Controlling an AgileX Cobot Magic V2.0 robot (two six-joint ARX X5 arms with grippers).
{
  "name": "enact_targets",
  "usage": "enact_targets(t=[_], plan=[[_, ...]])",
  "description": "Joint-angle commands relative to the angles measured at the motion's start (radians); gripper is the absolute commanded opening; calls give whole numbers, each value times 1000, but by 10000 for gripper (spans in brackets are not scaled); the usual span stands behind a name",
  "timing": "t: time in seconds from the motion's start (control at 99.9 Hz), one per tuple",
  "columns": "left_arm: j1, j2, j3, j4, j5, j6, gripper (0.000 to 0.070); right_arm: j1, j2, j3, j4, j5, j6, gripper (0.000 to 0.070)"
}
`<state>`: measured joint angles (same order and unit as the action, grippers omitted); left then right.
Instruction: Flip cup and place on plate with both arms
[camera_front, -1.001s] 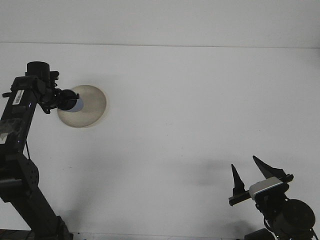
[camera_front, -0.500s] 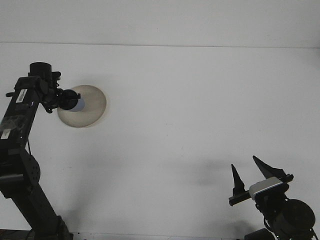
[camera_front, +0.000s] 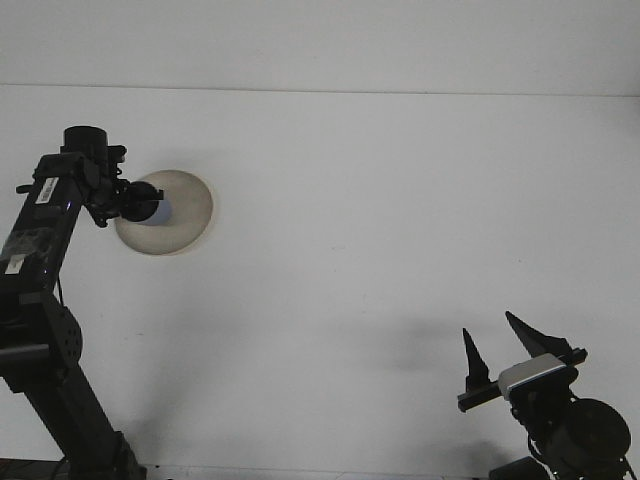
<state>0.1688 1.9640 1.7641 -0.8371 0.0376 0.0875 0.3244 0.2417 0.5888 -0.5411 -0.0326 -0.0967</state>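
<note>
In the front view, a small blue-grey cup (camera_front: 158, 209) is held over the left part of the round beige plate (camera_front: 185, 215) on the white bench (camera_front: 380, 220), gripped by the left hand (camera_front: 143, 202), whose fingers are closed around it. The right hand (camera_front: 497, 350) is seen at the lower right, well apart from the plate, its two pointed fingers spread wide with nothing between them.

Plate (camera_front: 185, 215) beige/tan. Cup (camera_front: 158, 209) blue-grey w/ dark top. Table (camera_front: 380, 220) plain white. Both arms black; right gripper (camera_front: 497, 345) black w/ silver block.
</note>
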Motion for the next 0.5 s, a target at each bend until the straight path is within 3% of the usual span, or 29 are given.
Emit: enact_targets(t=[0.0,0.14,0.19,0.29,0.33,0.39,0.49], plan=[[1,40,23,-1,-1,10,15,1,1,5,6,0,14,466],[1,63,23,-2,-1,10,36,1,1,5,6,0,14,466],[1,63,23,10,-1,10,122,1,1,5,6,0,14,466],[1,62,27,33,-1,10,389,1,1,5,6,0,14,466],[1,62,32,37,-1,10,463,1,1,5,6,0,14,466],[1,62,44,40,1,10,509,1,1,5,6,0,14,466],[1,61,93,30,28,10,508,1,1,5,6,0,14,466]])
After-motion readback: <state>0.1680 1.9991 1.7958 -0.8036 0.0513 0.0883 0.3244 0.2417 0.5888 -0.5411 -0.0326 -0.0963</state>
